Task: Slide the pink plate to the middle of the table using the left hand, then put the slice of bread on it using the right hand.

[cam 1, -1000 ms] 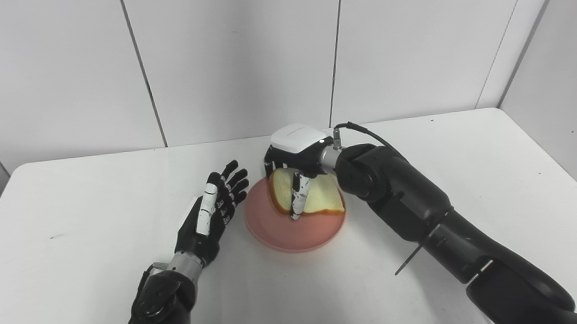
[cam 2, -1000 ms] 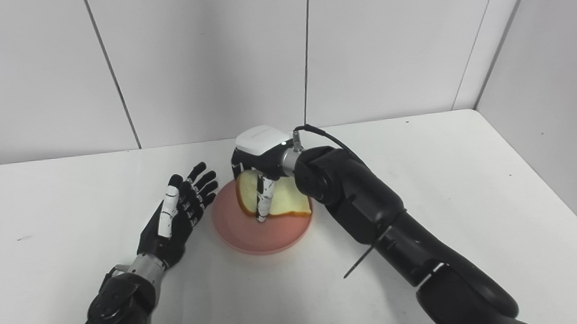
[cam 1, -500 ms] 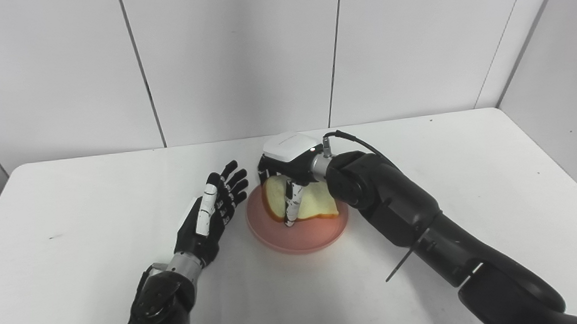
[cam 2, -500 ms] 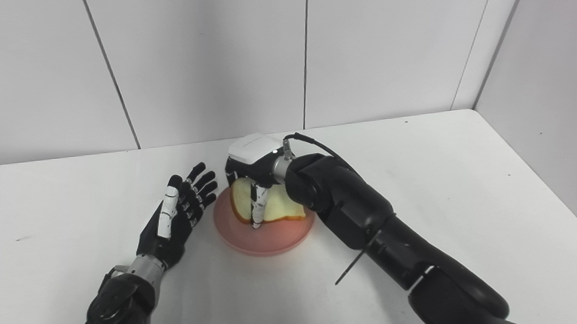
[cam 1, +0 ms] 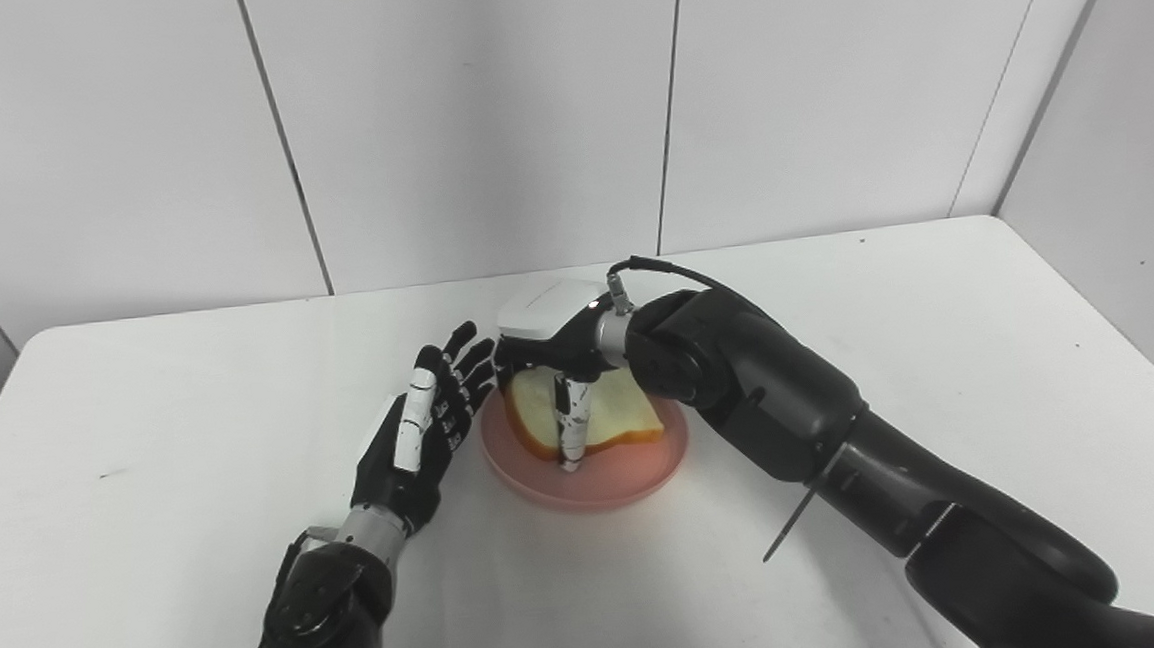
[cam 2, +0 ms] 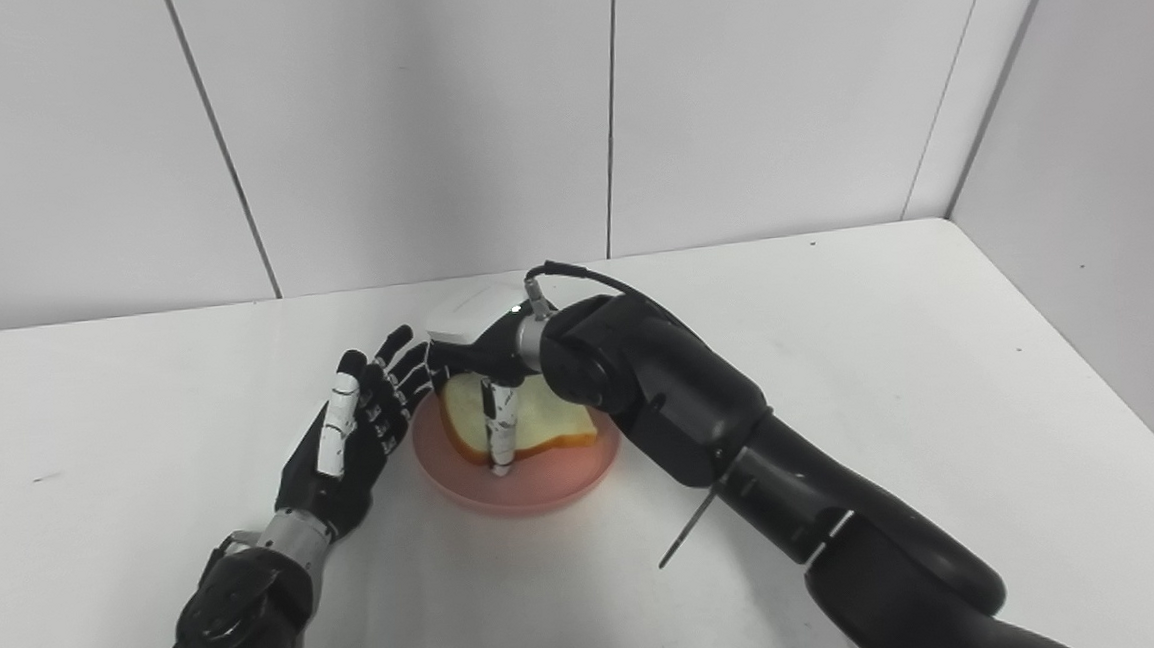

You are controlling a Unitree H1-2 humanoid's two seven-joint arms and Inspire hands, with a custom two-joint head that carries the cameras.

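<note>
On the white counter (cam 1: 142, 411) the pink plate (cam 1: 596, 478) sits near the middle. Over it, the right robot hand (cam 1: 549, 351) pinches the slice of bread (cam 1: 623, 416), whose lower edge touches the plate; soft and light, it likely needs a gentle grip near the crust. Beside the plate waits the left robot hand (cam 1: 423, 424), fingers spread, empty.

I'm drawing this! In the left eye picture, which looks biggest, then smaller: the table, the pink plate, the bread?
1. Table: biggest by far.
2. Pink plate.
3. Slice of bread: smallest, though the right hand hides part of it.
</note>
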